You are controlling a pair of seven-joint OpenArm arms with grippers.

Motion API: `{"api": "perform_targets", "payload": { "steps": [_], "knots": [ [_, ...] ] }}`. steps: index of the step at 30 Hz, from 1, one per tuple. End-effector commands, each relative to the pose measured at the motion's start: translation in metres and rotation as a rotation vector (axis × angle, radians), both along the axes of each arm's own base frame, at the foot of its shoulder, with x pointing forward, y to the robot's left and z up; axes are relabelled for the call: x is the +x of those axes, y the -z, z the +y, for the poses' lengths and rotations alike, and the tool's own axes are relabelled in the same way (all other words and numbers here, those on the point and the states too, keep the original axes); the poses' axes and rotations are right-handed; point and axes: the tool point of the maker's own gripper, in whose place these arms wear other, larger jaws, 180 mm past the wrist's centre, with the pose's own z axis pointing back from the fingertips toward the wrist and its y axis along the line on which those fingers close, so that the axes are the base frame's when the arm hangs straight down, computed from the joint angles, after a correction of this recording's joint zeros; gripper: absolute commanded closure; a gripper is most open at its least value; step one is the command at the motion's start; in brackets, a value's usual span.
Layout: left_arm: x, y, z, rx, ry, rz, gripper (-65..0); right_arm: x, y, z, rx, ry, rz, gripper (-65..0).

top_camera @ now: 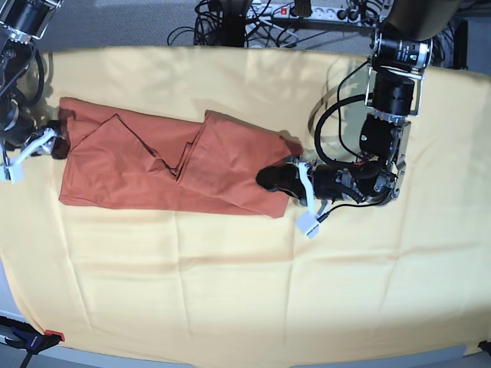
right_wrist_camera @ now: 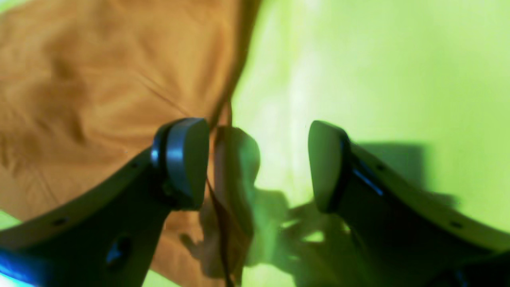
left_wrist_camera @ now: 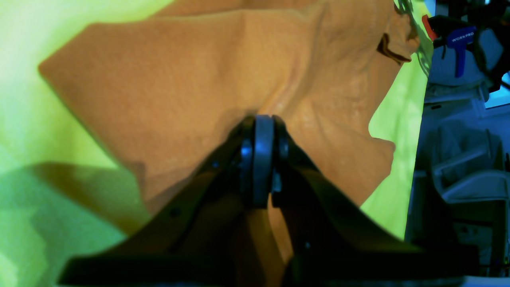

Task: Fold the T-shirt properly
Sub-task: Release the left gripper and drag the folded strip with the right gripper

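Note:
The rust-orange T-shirt (top_camera: 169,169) lies folded into a long band across the left and middle of the table. My left gripper (top_camera: 270,179) is at the shirt's right end. In the left wrist view the left gripper (left_wrist_camera: 263,119) is shut on the T-shirt (left_wrist_camera: 179,79), with the fabric puckered at its tips. My right gripper (top_camera: 47,142) is at the shirt's left end. In the right wrist view the right gripper (right_wrist_camera: 257,159) is open. One of its fingers (right_wrist_camera: 185,159) is over the T-shirt (right_wrist_camera: 99,79), and the shirt's edge lies between the jaws.
A pale yellow cloth (top_camera: 245,291) covers the whole table. Cables and a power strip (top_camera: 284,11) lie behind the far edge. A clamp (top_camera: 31,339) grips the front left corner. A blue WORKPRO clamp (left_wrist_camera: 458,40) shows past the table's edge.

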Motion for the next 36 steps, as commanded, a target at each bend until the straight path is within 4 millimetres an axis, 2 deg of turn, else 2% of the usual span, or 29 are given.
{"api": "perform_targets", "payload": {
  "steps": [1, 7, 13, 18, 20, 21, 25, 28, 31, 36],
  "knots": [
    [0.009, -0.005, 0.006, 0.034, 0.0, -0.033, 0.0, 0.007, -0.01, -0.001, 0.026, -0.011, -0.037, -41.6],
    [0.009, -0.005, 0.006, 0.034, 0.0, -0.033, 0.0, -0.009, 0.013, 0.028, 0.238, -0.073, 0.028, -41.6],
    [0.009, -0.007, 0.004, 0.019, -0.002, -0.032, 0.0, -0.015, 0.027, 0.071, 0.277, -0.215, 0.079, -41.6],
    [0.009, -0.008, 0.004, 0.011, -0.003, -0.031, 0.0, -0.019, 0.034, 0.091, 0.281, -0.29, 0.11, -41.4],
    [0.009, -0.008, 0.004, 0.011, -0.003, -0.031, 0.0, -0.018, 0.034, 0.093, 0.281, -0.298, 0.101, -36.9],
    [0.009, -0.008, 0.004, 0.011, -0.003, -0.031, 0.0, -0.017, 0.033, 0.093, 0.279, -0.304, 0.095, -31.9],
    [0.009, -0.013, 0.001, -0.018, -0.006, -0.031, 0.0, -0.014, 0.029, 0.093, 0.267, -0.332, 0.069, -1.3],
    [0.012, -0.024, -0.001, -0.072, -0.014, -0.034, 0.0, -0.003, 0.021, 0.092, 0.265, -0.327, 0.016, 0.0],
    [0.022, -0.043, -0.001, -0.115, -0.015, -0.053, 0.0, 0.012, 0.013, 0.089, 0.234, -0.325, -0.021, 0.0],
    [0.05, -0.099, 0.015, -0.246, -0.052, -0.12, 0.0, 0.036, 0.002, 0.069, 0.101, -0.332, -0.028, 0.0]
  ]
}}
